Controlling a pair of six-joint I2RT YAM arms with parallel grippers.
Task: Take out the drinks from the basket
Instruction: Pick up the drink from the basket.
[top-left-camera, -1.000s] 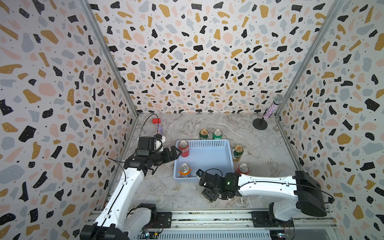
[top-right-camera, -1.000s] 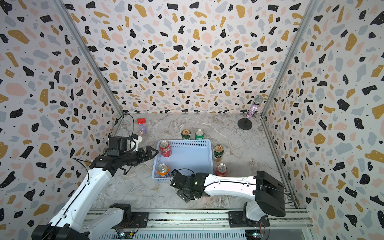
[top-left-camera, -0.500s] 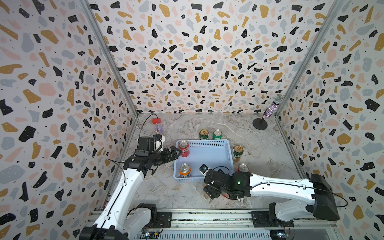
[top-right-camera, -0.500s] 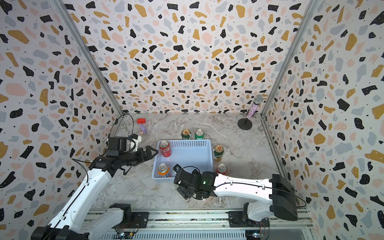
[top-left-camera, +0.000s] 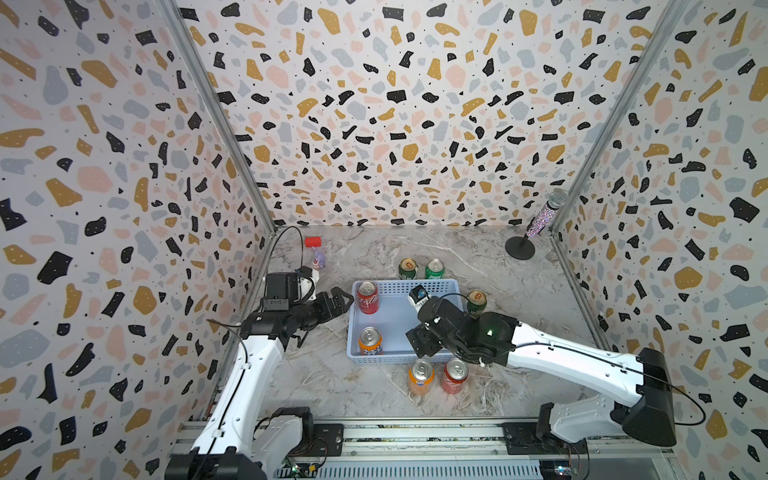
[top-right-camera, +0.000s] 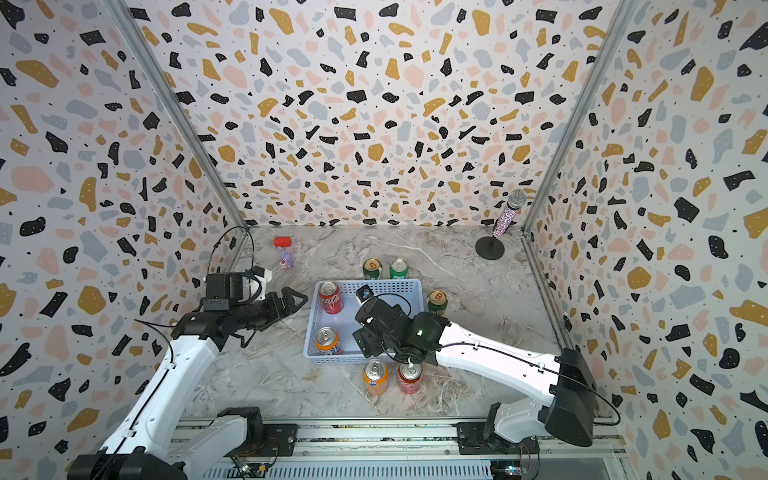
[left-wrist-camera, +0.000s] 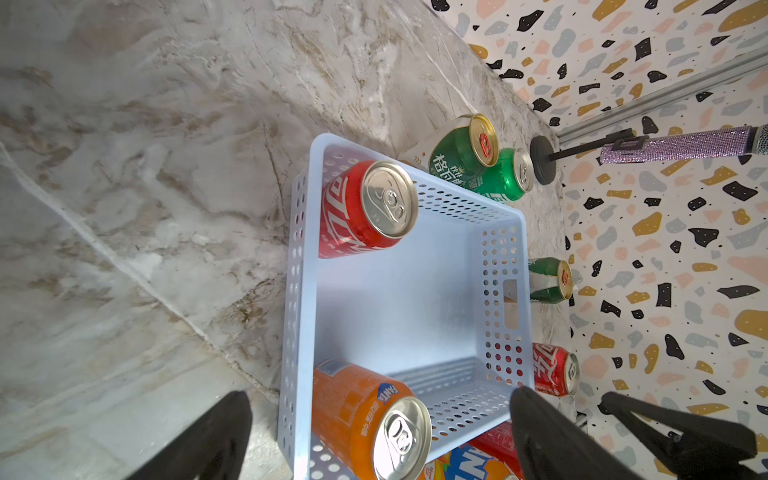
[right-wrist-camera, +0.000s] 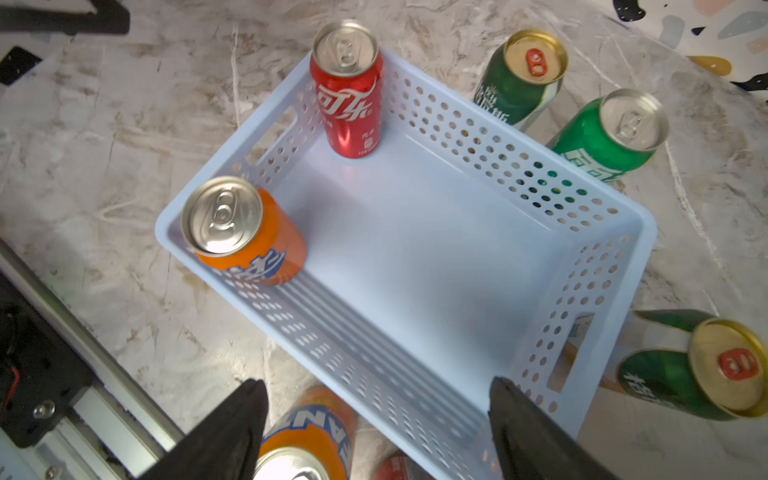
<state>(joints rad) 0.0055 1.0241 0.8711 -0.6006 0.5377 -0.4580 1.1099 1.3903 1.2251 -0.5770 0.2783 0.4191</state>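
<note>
Standing in the basket (top-left-camera: 440, 285): 1 red can (top-left-camera: 368, 297), 1 orange can (top-left-camera: 370, 341); 6 outside; left gripper (left-wrist-camera: 380, 392), right gripper (right-wrist-camera: 374, 384) wide, empty.

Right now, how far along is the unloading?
Done: six cans stand outside the basket: two dark green, bright green, orange, two red. In hand: nothing, left gripper and right gripper open. Remaining: red can, orange can inside.

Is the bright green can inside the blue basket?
No, the bright green can stands outside the basket, and only a red can and an orange can are inside.
</note>
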